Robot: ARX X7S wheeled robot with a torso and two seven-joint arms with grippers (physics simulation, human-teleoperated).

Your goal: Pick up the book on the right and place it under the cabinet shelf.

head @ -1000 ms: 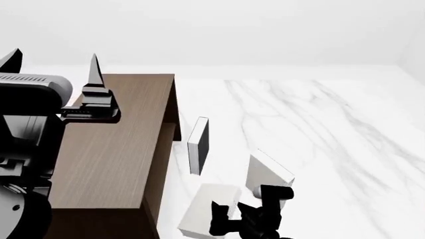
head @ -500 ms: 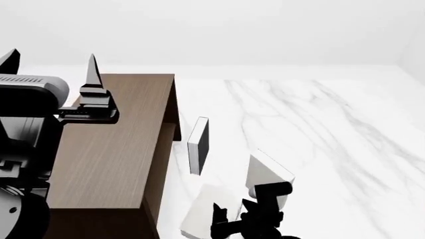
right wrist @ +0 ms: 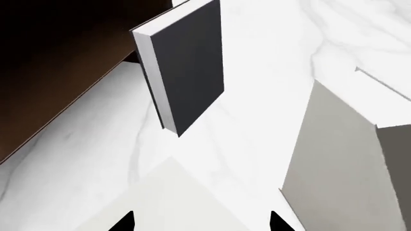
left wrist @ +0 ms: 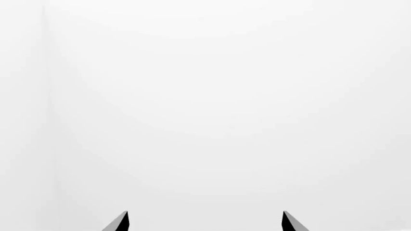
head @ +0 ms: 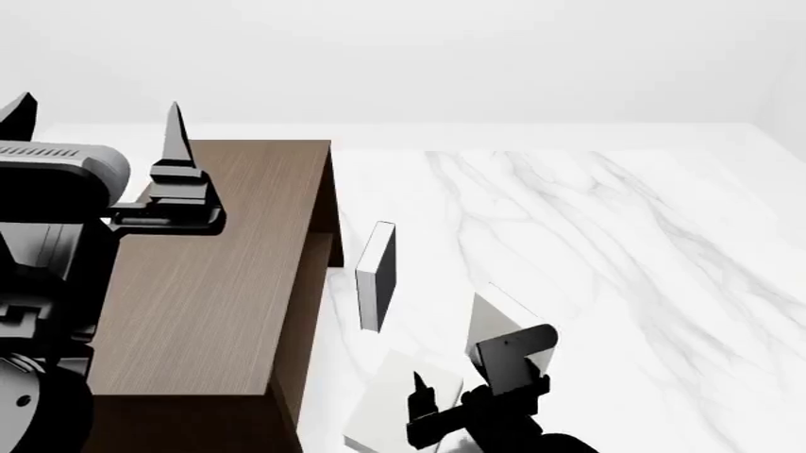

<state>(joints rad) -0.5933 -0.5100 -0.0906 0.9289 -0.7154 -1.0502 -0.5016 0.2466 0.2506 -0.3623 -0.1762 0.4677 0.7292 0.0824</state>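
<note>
**Right gripper** [head: 463, 373] [right wrist: 200, 222]: fingers [right wrist: 126, 222] set wide apart, holding nothing. We note it low at the near edge of the counter [head: 605, 236]. The short black forearm comes in from the near side and the fingers point toward the far side. In the head view one finger overlaps the near lower part of the book; we cannot tell whether they touch.

**The book** [head: 501, 319] [right wrist: 334, 163]: a white slab standing tilted on the counter, the rightmost of three. In the right wrist view it lies outside the finger gap, beside one fingertip.

**Pale book** [head: 388, 401] [right wrist: 170, 199]: a duller slab lying flat on the counter, directly ahead of the open right fingers.

**Dark-faced book** [head: 376, 274] [right wrist: 183, 67]: it stands upright on edge, between the book and the cabinet.

**The cabinet shelf** [head: 214, 283] [right wrist: 57, 62]: a long dark-brown wood-grain box on the left. Its recessed side faces the books.

**Left gripper** [head: 101, 118] [left wrist: 205, 222]: fingers [left wrist: 290, 224] apart and empty. The arm is raised over the cabinet's far left end with the tips pointing up. Its wrist view shows only blank white wall.
</note>
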